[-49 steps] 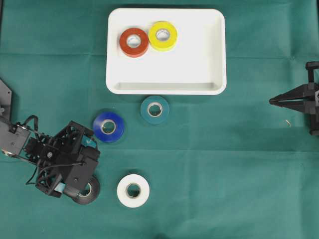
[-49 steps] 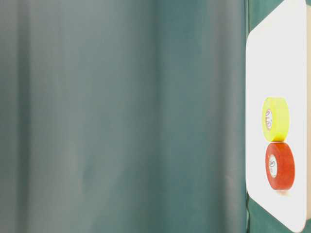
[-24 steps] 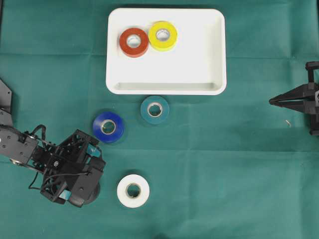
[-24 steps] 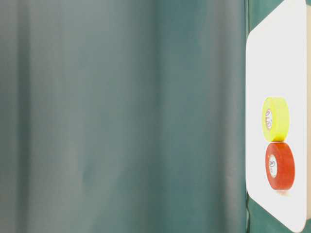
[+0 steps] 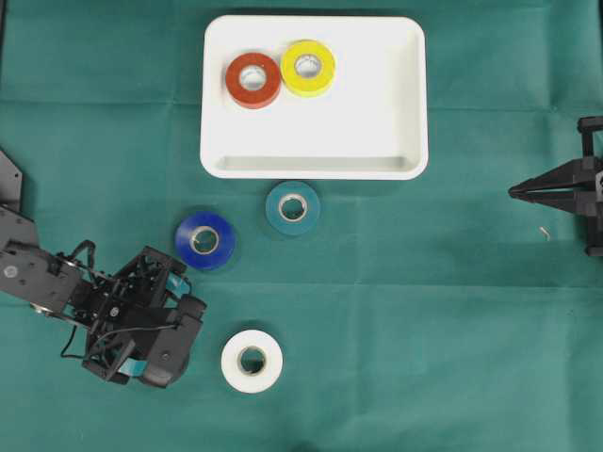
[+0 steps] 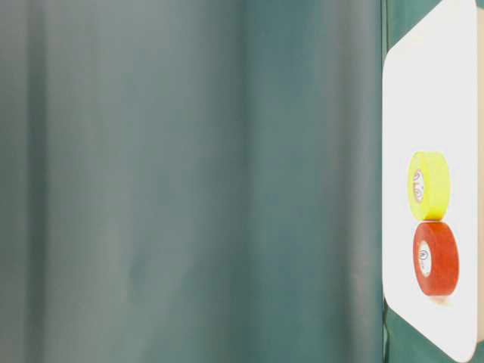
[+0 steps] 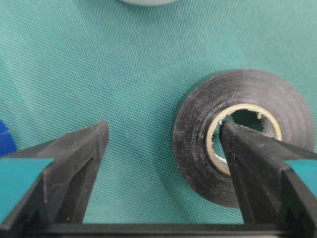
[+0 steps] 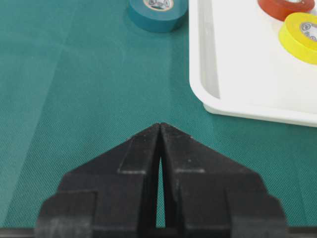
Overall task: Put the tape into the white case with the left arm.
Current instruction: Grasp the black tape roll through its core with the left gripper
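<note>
A black tape roll [image 7: 195,134] lies flat on the green cloth in the left wrist view. My left gripper [image 7: 163,128] is open and low over it: one finger [image 7: 247,158] points into the roll's cardboard core, the other finger [image 7: 74,158] stands over bare cloth beside the roll. In the overhead view the left gripper [image 5: 158,347] covers the black roll. The white case [image 5: 311,172] sits at the back and holds a red roll [image 5: 252,80] and a yellow roll [image 5: 308,68]. My right gripper [image 5: 513,191] is shut and empty at the right edge.
A blue roll [image 5: 204,240], a teal roll [image 5: 292,207] and a white roll [image 5: 252,361] lie on the cloth between the case and the front edge. The white roll is just right of the left gripper. The right wrist view shows the case's rim [image 8: 203,74] and the teal roll [image 8: 158,12].
The left arm has swung toward the front edge and settled over the black roll, which showed beside the gripper a second ago and is now covered. The right arm has not moved.
</note>
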Robot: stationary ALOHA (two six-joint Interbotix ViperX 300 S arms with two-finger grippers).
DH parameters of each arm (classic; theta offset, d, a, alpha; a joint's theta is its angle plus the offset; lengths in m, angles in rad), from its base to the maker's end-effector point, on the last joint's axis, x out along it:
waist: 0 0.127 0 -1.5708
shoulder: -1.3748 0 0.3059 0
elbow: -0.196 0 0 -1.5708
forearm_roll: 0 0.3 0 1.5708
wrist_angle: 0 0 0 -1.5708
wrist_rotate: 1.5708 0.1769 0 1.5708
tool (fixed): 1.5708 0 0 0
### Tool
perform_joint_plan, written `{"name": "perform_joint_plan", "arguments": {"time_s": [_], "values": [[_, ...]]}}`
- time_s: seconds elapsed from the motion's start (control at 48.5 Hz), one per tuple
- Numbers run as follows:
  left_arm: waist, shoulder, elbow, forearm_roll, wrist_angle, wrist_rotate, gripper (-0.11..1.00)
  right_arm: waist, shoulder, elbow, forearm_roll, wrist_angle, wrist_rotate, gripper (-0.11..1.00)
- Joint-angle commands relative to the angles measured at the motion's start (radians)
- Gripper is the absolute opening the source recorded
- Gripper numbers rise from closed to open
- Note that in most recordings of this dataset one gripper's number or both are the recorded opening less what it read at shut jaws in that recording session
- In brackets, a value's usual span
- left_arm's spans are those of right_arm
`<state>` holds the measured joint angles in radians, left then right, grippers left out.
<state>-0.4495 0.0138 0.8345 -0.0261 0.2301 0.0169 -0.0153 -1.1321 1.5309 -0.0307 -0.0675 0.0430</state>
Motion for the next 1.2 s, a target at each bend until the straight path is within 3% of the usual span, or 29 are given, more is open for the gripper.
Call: {"name": "perform_joint_plan", "arguments": {"time_s": [0.0,0.103,0.165,0.371,0.412,0.804,1.175], "values": [[-0.005,0.006,-0.018,0.0,-0.005,0.0,0.9,-0.002,0.012,-0.009,-0.002,-0.011,0.002,-0.09],[-0.005,0.012,-0.018,0.0,-0.005,0.0,0.89,-0.002,0.011,-0.009,-0.002,-0.009,0.002,-0.09],[-0.005,0.008,-0.02,0.0,-0.005,0.0,0.82,-0.002,0.012,-0.009,-0.002,-0.009,0.002,-0.09],[-0.005,-0.017,-0.025,0.0,-0.003,0.0,0.29,0.0,0.011,-0.009,-0.002,-0.011,0.002,-0.09],[-0.005,-0.02,-0.026,0.0,-0.002,0.0,0.23,0.0,0.011,-0.009,-0.002,-0.011,0.002,-0.09],[-0.018,-0.038,-0.055,0.0,0.018,-0.015,0.23,-0.002,0.011,-0.009,-0.002,-0.009,0.002,-0.09],[-0.034,-0.106,-0.138,0.0,0.19,-0.029,0.23,-0.002,0.011,-0.009,-0.002,-0.009,0.002,-0.09]]}}
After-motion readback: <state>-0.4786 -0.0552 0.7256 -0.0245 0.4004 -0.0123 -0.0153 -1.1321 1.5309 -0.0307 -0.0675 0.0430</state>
